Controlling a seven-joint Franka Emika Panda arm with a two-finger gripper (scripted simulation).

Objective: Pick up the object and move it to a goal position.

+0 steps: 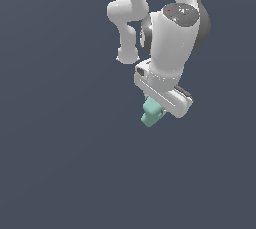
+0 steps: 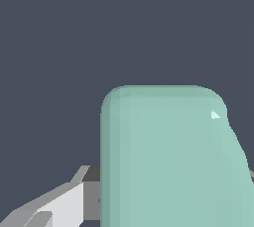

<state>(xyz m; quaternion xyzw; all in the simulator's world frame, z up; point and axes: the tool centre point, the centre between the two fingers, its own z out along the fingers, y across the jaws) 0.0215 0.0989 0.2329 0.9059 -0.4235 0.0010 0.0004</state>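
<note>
Gripper (image 1: pixel 153 107) clenched on mint-green object (image 1: pixel 151 112), white arm (image 1: pixel 172 38) above, plain dark background; no writing legible

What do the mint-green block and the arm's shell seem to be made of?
Mint-green block: looks like matte plastic, flat even colour with one small highlight at a rounded corner. Arm shell: glossy white plastic or painted metal, soft sheen along curves. Both are simulator renders, so material stays open.

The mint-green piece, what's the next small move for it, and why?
Probably keep the claw shut and carry the mint-green piece on toward the goal. The exterior view shows the piece hanging right under the claw, and in the wrist view it sits close between the fingers. No goal marker shows, so the direction can't be told.
</note>
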